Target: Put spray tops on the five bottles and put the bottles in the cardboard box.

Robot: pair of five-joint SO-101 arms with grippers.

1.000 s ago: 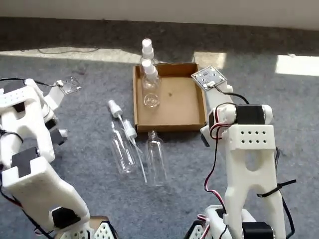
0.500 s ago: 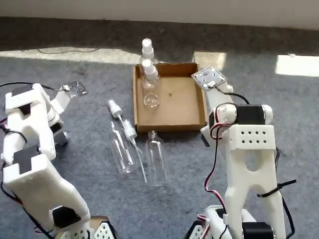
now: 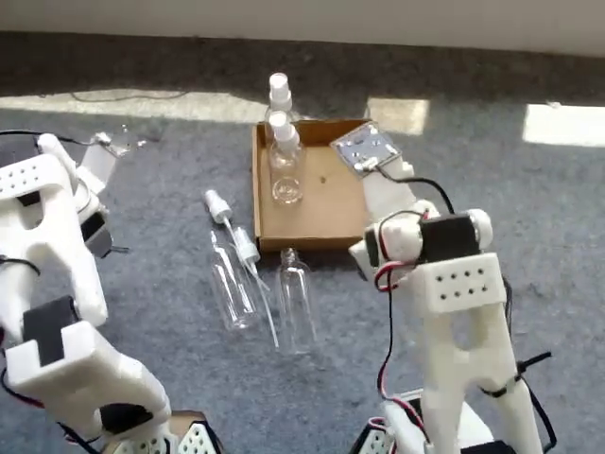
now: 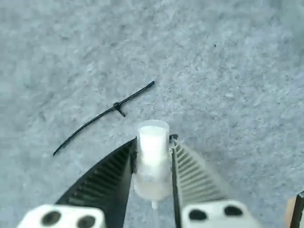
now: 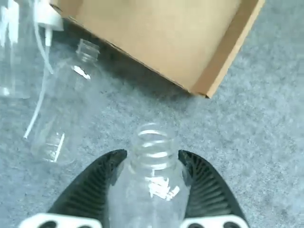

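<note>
Gripping a spray top (image 4: 152, 164) is the left gripper (image 4: 153, 141); the right gripper (image 5: 152, 155) clasps a bottle (image 5: 152, 187).

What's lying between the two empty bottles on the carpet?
In the high view, a loose spray top with its thin tube lies between the left-hand bottle and the right-hand bottle.

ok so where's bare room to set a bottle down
Most of the cardboard box floor is bare, beside the two capped bottles standing along its left wall. Carpet left of the loose spray tops is free too. Crowded: just in front of the box, two open bottles and the spray tops' tubes.
</note>
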